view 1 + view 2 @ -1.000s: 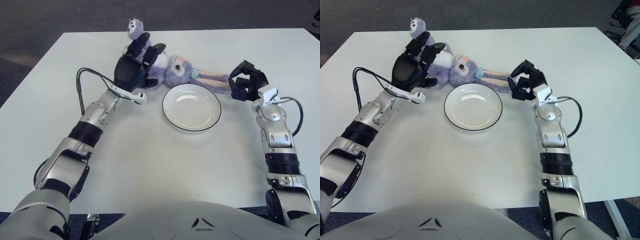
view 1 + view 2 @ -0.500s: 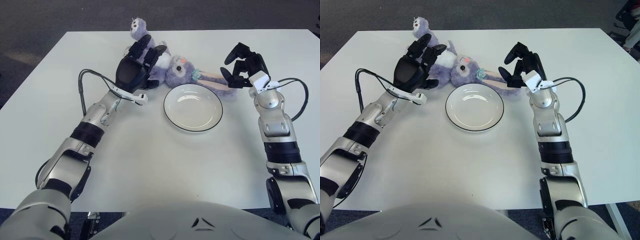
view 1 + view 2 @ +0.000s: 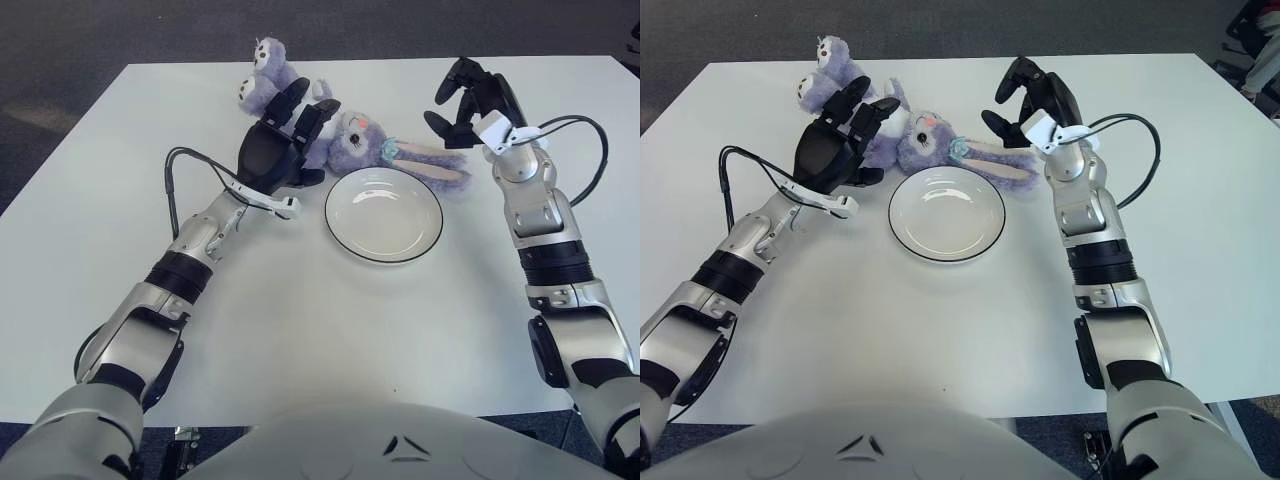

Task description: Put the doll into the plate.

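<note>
The doll (image 3: 345,140), a purple plush rabbit, lies on the white tabletop (image 3: 300,320) in the upper middle of the frame, just above the empty plate (image 3: 383,214), its long ears trailing right along the plate's far rim. The left hand (image 3: 278,148) is held over the doll's body, fingers (image 3: 303,122) spread over the plush rather than clamped, probably to steady or nudge it toward the plate. The right hand (image 3: 470,100) hovers above the ear tips at upper right, fingers curled but apart, holding nothing. The left hand hides the doll's torso, so whether or how firmly it presses cannot be told.
</note>
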Robot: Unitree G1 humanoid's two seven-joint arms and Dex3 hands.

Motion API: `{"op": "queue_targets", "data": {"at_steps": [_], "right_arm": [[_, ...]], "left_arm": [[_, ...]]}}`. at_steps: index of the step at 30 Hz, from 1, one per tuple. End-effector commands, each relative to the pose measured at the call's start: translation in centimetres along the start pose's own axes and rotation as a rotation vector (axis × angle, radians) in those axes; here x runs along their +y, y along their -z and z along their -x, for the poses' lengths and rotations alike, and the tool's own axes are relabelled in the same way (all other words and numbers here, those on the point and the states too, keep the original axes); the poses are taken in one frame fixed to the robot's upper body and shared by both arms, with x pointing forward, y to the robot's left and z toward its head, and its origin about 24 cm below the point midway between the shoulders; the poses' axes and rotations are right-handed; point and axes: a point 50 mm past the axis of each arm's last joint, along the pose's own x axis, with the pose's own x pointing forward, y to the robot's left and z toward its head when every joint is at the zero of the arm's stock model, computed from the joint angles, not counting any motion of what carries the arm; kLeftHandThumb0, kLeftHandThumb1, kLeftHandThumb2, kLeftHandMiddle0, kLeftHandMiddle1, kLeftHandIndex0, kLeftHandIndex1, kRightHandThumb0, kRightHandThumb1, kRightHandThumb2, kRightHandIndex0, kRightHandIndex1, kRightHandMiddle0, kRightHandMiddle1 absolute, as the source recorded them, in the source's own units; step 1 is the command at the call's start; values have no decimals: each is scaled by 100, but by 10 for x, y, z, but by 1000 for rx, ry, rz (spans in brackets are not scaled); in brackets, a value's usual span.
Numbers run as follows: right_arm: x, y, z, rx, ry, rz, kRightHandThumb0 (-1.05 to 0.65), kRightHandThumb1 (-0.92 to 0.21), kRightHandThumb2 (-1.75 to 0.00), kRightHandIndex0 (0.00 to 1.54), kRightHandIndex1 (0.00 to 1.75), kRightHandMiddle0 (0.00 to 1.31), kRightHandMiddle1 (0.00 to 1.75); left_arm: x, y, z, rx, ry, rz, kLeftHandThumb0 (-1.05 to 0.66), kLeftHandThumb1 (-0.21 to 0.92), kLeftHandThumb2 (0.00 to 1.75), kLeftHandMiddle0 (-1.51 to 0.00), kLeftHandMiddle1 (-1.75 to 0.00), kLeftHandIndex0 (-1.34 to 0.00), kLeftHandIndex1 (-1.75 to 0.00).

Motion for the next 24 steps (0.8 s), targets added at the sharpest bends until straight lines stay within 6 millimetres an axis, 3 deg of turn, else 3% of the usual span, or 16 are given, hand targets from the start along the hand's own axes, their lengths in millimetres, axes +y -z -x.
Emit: {"op": "queue_targets", "data": {"at_steps": [1,10,16,24], "right_arm": [[2,-2,-6,-11,-13,23,-41,-58,-97,84,175,41,175],[10,1,-15,-3,-45,45,-41,-57,-99,81,175,42,175],[14,-4,-24,0,-35,107,-41,-57,-99,73,175,42,175],[22,-4,-35,15,-49,108,-41,-58,-98,68,175,41,175]], "left_arm": [[-2,-4,4,-10,10,7,-83,92,113,-30,-12,0,-81],[-7,-18,10,-69,23,85,-72,92,97,-41,-74,-4,-120],[-10,-28,14,-118,21,149,-64,92,85,-47,-95,-18,-129],[-14,-37,15,-162,13,179,-59,91,70,-51,-106,-28,-133]]}}
